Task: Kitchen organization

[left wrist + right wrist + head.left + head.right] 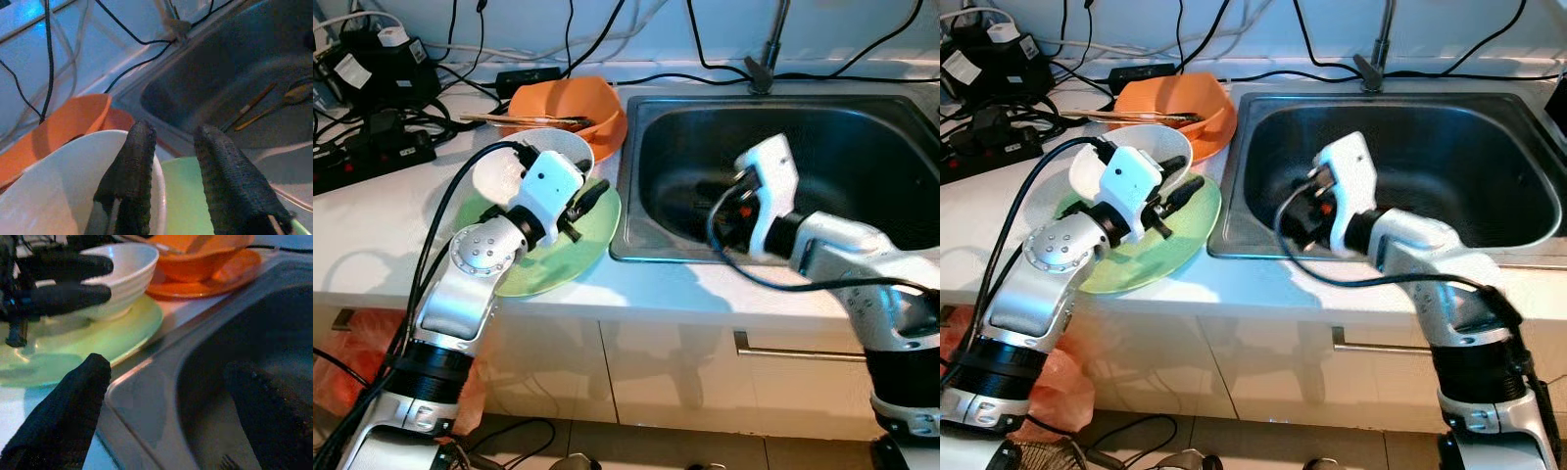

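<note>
The left arm is reaching up from the cabinet front over the counter, and the left gripper (1180,189) is sitting at the white bowl (120,271). In the left wrist view one black finger (131,169) is lying inside the bowl's rim while the other is hanging outside it over the green plate (570,257), so the fingers are straddling the rim with a gap between them, not yet pinched on it. The bowl is resting on the green plate, near the counter's front edge and just beside the steel sink (636,211). Behind it, an orange bowl (578,103) is sitting on an orange plate, with chopsticks (524,120) lying across its mouth.

The right gripper (166,406) is hovering at the sink's near-left corner, its fingers spread wide and holding nothing. Down in the basin, more chopsticks and a spoon (298,93) are lying on the bottom.

The step in hand looks like taking hold of the white bowl by its rim. Next, the left fingers would need to be closing firmly on that thin wall before lifting, since a one-sided rim hold is likely to let the bowl tilt or slip. Where the bowl is meant to go cannot be told from here.
</note>
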Motion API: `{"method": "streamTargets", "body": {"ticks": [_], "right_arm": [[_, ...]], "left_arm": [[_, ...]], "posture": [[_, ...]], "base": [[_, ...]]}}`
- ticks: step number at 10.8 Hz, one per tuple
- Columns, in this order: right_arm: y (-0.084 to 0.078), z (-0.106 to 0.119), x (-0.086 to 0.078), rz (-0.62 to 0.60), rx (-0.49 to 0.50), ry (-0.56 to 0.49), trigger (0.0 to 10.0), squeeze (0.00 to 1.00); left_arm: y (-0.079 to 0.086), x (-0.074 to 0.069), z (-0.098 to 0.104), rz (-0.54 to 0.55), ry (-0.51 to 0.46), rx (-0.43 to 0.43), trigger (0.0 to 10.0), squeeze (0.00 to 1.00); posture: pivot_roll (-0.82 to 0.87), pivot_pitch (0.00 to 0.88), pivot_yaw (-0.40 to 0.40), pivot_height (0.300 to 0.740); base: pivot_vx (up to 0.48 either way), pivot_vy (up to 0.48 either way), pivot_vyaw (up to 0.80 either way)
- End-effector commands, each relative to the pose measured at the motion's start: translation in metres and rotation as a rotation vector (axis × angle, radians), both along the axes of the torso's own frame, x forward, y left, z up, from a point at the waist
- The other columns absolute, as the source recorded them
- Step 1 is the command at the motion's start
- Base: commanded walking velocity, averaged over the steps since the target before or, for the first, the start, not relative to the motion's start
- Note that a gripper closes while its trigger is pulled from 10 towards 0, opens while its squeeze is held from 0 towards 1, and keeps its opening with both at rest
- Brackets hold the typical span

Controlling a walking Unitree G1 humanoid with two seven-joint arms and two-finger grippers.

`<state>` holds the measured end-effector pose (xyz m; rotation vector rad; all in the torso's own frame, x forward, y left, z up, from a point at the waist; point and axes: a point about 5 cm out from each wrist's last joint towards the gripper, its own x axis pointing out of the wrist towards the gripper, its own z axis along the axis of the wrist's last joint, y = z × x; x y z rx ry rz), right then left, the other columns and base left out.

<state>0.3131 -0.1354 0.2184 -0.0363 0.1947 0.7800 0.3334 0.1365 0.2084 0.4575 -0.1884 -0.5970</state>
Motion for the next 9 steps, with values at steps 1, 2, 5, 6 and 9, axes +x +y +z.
{"method": "streamTargets", "body": {"ticks": [1,2,5,6,9], "right_arm": [[0.0,-0.003,0.0,-0.004,-0.003,0.012,10.0,0.0],[0.0,-0.003,0.002,-0.014,0.006,0.015,10.0,0.0],[-0.002,-0.002,0.006,-0.031,0.016,0.01,10.0,0.0],[-0.002,-0.002,0.007,-0.03,0.018,0.009,10.0,0.0],[-0.001,0.0,0.009,-0.037,0.026,0.004,10.0,0.0]], "left_arm": [[-0.001,-0.002,-0.003,-0.005,-0.001,0.018,0.0,0.0],[-0.002,-0.003,-0.004,-0.008,-0.005,0.018,0.0,0.0],[-0.002,-0.002,-0.007,-0.012,0.0,0.024,0.0,0.0],[-0.003,-0.002,-0.007,-0.018,0.011,0.031,0.0,0.0],[-0.003,-0.002,0.004,0.013,-0.119,0.027,0.0,0.0]], "posture": [[0.01,0.09,0.085,0.74],[0.01,0.089,0.087,0.74],[0.01,0.089,0.088,0.74],[0.01,0.089,0.086,0.74],[0.01,0.089,0.084,0.74]], "base": [[0.0,0.0,0.0],[0.0,0.0,0.0],[0.0,0.0,0.0],[0.0,0.0,0.0],[0.0,0.0,0.0]]}}
